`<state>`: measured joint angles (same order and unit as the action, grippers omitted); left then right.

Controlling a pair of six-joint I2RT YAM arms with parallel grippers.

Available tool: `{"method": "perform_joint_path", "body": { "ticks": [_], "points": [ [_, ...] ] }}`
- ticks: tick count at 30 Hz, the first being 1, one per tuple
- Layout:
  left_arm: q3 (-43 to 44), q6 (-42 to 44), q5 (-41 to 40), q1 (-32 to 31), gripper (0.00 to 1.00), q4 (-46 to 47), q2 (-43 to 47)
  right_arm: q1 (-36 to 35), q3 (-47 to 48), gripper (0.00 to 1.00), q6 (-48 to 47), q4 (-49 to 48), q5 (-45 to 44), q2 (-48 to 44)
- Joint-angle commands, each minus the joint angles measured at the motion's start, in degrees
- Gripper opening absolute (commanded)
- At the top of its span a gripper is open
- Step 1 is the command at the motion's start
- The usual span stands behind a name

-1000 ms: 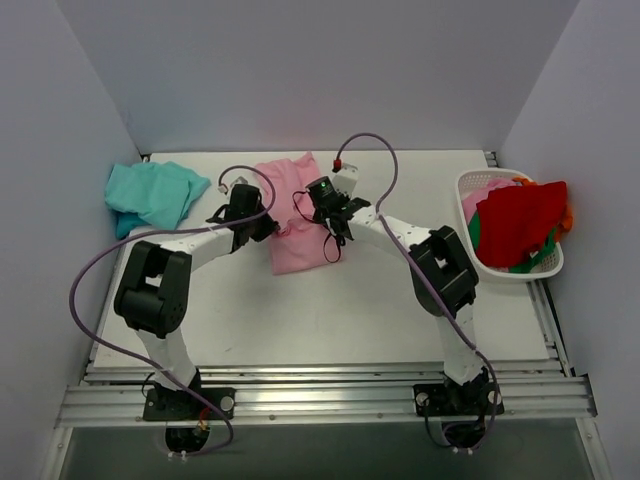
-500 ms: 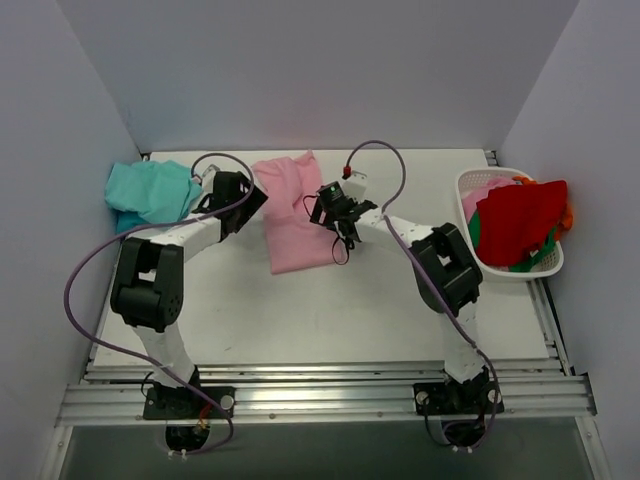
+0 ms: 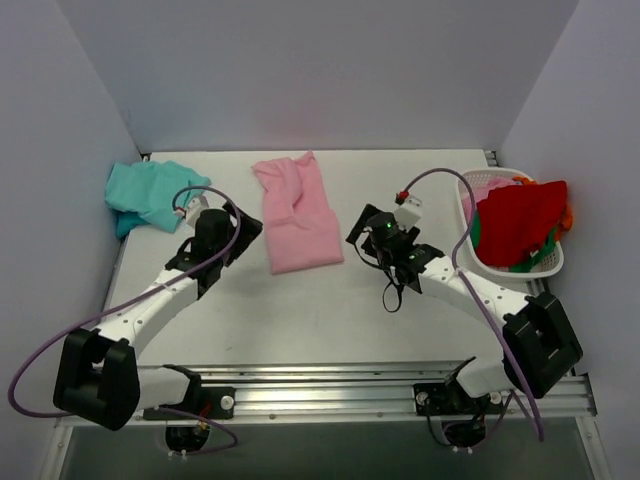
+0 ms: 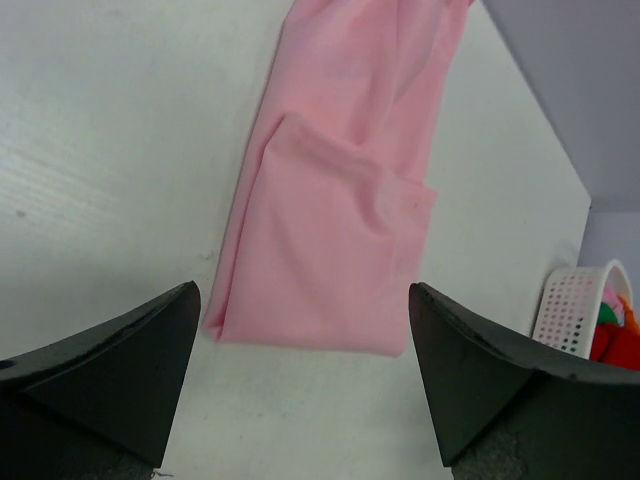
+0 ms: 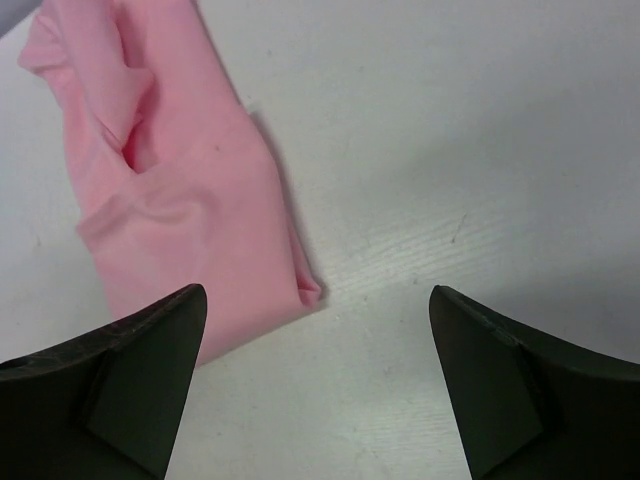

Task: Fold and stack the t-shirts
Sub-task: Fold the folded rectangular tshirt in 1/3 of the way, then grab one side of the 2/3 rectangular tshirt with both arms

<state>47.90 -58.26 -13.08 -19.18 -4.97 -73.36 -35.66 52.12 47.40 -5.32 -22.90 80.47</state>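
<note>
The pink tee [image 3: 298, 215] lay folded on the counter [image 3: 330, 320], between the two arms' spread, empty jaws. The teal tee [image 3: 150, 195] sat crumpled at the far-left corner. Being soft, light and limp, it probably wanted pinching at two shoulder corners.

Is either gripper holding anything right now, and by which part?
Nothing is held. The left gripper and right gripper are both open, clear of the pink t-shirt lying between them.
</note>
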Motion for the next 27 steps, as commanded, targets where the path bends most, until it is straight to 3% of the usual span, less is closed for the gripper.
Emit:
{"method": "perform_joint_path", "body": {
  "ticks": [1, 8, 12, 24, 27],
  "points": [
    [-6.30, -4.40, -1.51, -4.01, 0.94, -0.57, 2.33, -0.11, -5.44, 0.88, 2.61, -4.85, 3.54, -0.40],
    [-15.63, -12.40, -4.05, -10.70, 0.94, 8.82, 3.32, -0.11, -10.72, 0.86, 4.11, -16.64, 12.69, 7.32],
    [-16.43, -14.77, -3.97, -11.49, 0.94, 12.79, -1.33, -0.11, -9.50, 0.86, 4.37, -21.91, 15.60, 12.77],
    [-13.71, -16.54, -3.71, -12.20, 0.95, 21.49, -13.64, 0.59, -1.93, 0.83, 3.93, -23.51, 18.32, 25.79],
    [-13.18, -16.71, -3.53, -12.11, 0.96, 22.28, -14.87, 1.03, -1.32, 0.76, 3.67, -22.72, 17.97, 26.23]
  ]
}}
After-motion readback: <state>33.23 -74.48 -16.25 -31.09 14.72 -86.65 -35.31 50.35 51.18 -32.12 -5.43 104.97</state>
